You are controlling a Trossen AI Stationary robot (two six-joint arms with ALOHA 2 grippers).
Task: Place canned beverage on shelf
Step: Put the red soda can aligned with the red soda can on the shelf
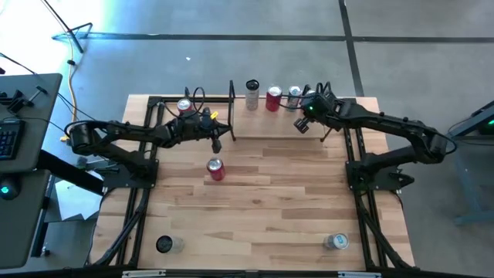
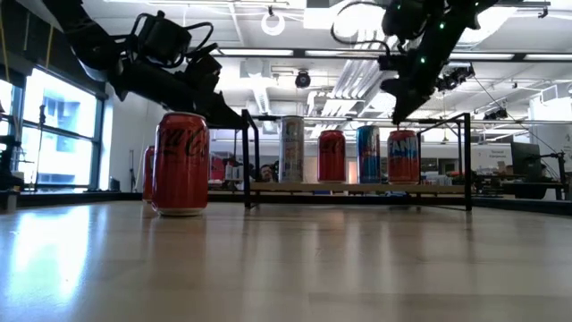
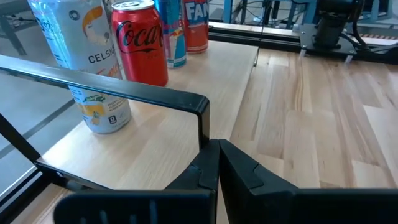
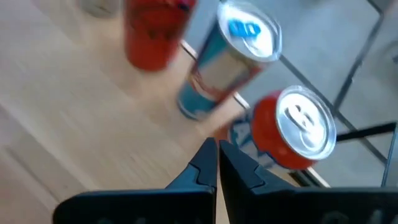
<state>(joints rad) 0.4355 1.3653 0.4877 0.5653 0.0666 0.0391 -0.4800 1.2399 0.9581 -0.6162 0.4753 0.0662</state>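
1. My right gripper (image 1: 302,123) hangs clenched and empty above the right end of the shelf (image 1: 270,126), with the Fanta can (image 4: 292,127) and the blue can (image 4: 227,56) just below and ahead of its fingertips.
2. My left gripper (image 1: 217,144) is also clenched on nothing, its tips almost at the black corner rail (image 3: 200,109) at the shelf's left end.
3. A red cola can (image 1: 215,168) stands upright on the counter (image 1: 270,208), near my left gripper but apart from it, on the side away from the shelf.
4. On the shelf stand four cans in a row: a tall pale can (image 1: 252,93), a red can (image 1: 273,98), then the blue can and the Fanta can under my right arm.
5. Another red can (image 1: 184,106) stands at the far left beside my left arm; two more cans (image 1: 166,244) sit at the near corners of the counter.
6. The counter is light wood planking; beyond it lies a grey floor and a desk (image 1: 23,116).
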